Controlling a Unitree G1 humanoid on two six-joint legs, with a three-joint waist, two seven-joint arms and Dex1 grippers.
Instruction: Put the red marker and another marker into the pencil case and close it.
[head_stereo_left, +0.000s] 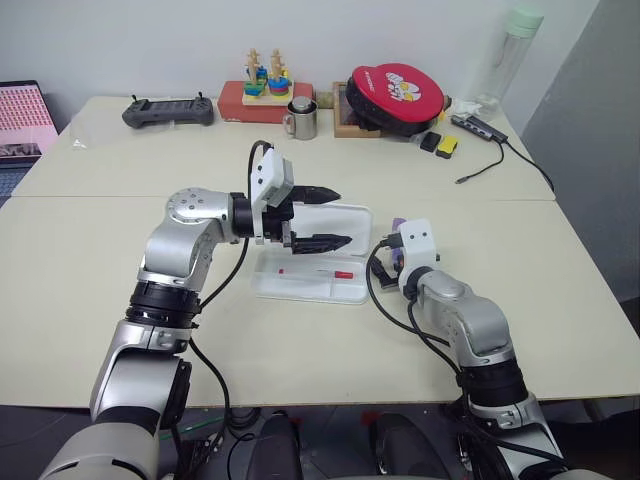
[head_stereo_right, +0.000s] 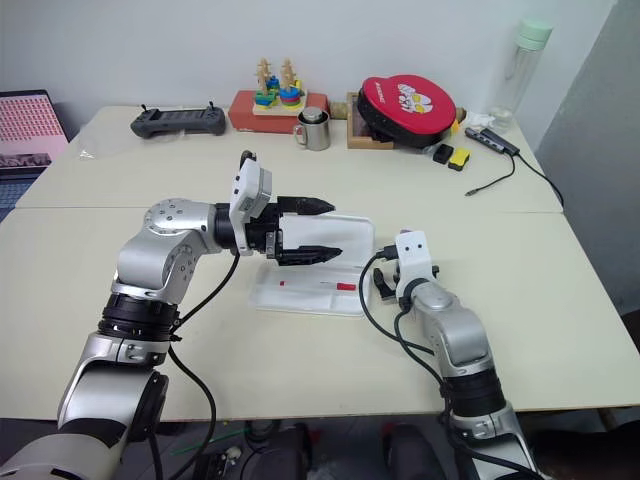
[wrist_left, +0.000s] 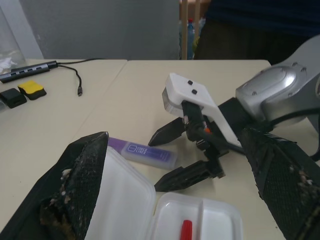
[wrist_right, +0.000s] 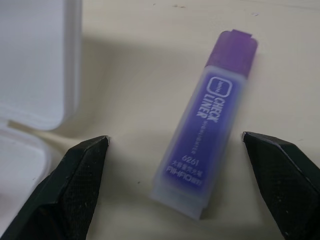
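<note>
The pencil case (head_stereo_left: 275, 285) lies open in the middle of the table, its lid (head_stereo_left: 352, 216) folded back. The red marker (head_stereo_left: 320, 272) rests in its tray. Just above the case my left gripper (head_stereo_left: 343, 218) hovers open and empty, pointing to the right. The purple marker (wrist_right: 207, 135) lies flat on the table just right of the lid. My right gripper (wrist_left: 153, 165) is low over it and open, one finger on each side of the marker, not touching it.
Along the far edge stand a black controller (head_stereo_left: 168, 112), a stacking toy on a red box (head_stereo_left: 265, 85), a metal mug (head_stereo_left: 301, 118), a red round pouch (head_stereo_left: 397, 92), a USB hub with cable (head_stereo_left: 480, 128) and a bottle (head_stereo_left: 515, 50). A laptop (head_stereo_left: 25, 120) sits far left.
</note>
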